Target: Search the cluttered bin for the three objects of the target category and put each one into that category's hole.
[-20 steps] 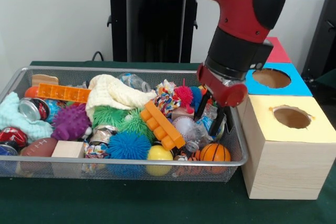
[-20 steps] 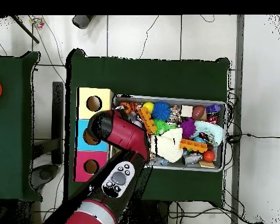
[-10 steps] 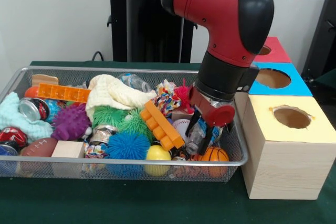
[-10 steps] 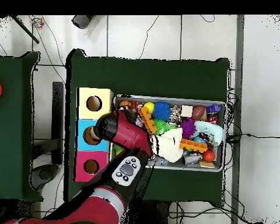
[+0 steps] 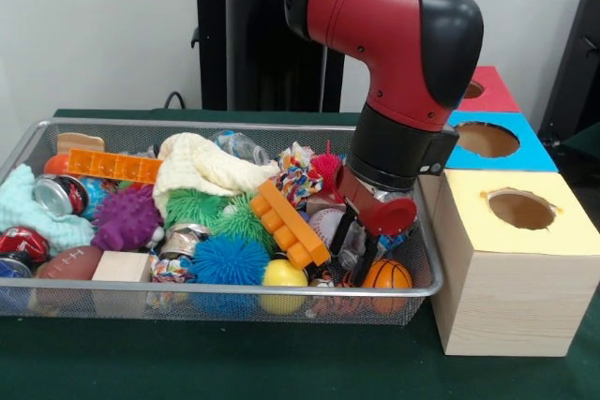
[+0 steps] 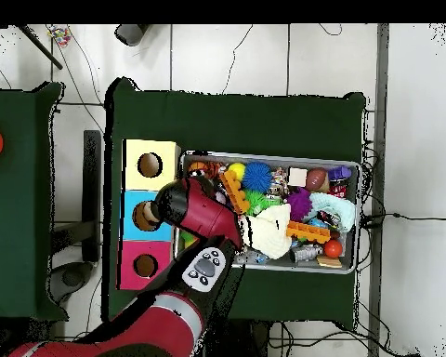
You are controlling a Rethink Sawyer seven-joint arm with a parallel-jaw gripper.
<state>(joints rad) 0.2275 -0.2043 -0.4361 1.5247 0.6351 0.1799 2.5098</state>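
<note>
I see the gripper point(image 5: 354, 248) at lower right of centre, fingers spread around a crumpled clear bottle point(image 5: 351, 243) in the wire bin point(image 5: 234, 304), just above the small basketball point(image 5: 386, 274); grip unclear from here.

The front view sits close and above table height, looking down at a slant into the wire bin point(image 5: 412, 259), which fills the lower left and centre of the frame, with the three hole boxes point(image 5: 511, 269) stacked back along the right. The overhead view hangs high, looking straight down and far off, so the green table point(image 6: 264, 121) takes the middle and bare floor surrounds it. Both views share the bin point(image 6: 349, 167), the boxes point(image 6: 150, 165) and the red arm point(image 5: 394, 35) point(image 6: 203, 214).
</note>
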